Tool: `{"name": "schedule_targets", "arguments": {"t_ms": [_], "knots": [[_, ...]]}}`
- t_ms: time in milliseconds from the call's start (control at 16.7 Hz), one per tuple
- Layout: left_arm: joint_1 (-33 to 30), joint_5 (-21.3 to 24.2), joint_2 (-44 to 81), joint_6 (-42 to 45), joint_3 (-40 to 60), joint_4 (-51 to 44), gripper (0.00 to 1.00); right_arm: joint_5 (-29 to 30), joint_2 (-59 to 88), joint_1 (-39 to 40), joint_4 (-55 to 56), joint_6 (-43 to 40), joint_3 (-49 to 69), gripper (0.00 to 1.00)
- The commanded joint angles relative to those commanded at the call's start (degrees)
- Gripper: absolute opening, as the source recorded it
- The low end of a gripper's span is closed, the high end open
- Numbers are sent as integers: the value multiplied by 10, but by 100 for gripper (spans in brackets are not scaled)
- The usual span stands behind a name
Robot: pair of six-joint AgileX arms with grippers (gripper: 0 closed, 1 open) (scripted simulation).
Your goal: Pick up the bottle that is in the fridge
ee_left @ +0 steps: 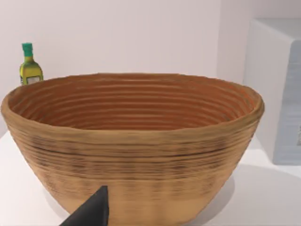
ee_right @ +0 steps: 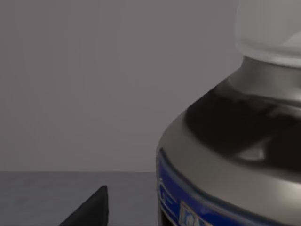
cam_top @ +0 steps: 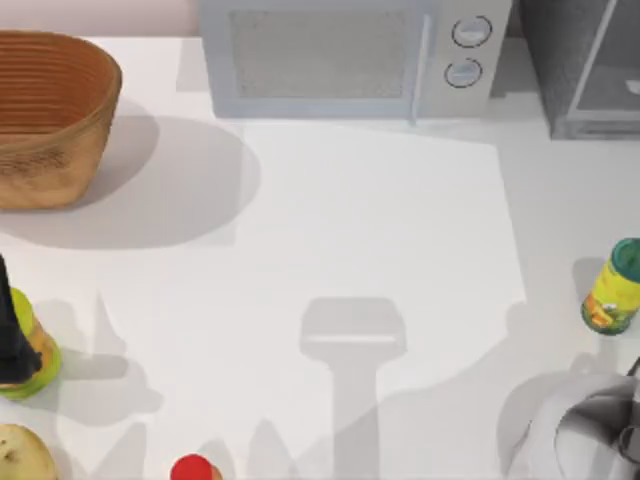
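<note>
White desk [cam_top: 380, 260] carries a light grey microwave [cam_top: 350, 55] at the back, with the dark grey boxy fridge [cam_top: 585, 65] at its right. Inside grey walls, the white-capped, dark-shouldered bottle [ee_right: 235, 150] looms just before the right tool; whether that tool's fingers are parted I cannot tell. Left arm idles near the woven brown basket [ee_left: 131, 141].

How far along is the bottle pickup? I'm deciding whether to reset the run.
Done: the approach; the right tool sits close beside the bottle, against a grey wall. In hand: lining up the grasp; no grip on it shows. Left: clamping it and lifting it out. The left tool is parked by the left edge of the table, facing the basket.
</note>
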Motion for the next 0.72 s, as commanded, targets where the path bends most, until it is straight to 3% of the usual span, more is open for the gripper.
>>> {"name": "schedule_targets", "arguments": {"t_ms": [180, 720], "knots": [[0, 0, 0, 0, 0, 0, 100, 0, 0, 0, 0, 0, 0, 100], [0, 0, 0, 0, 0, 0, 100, 0, 0, 0, 0, 0, 0, 32]]}}
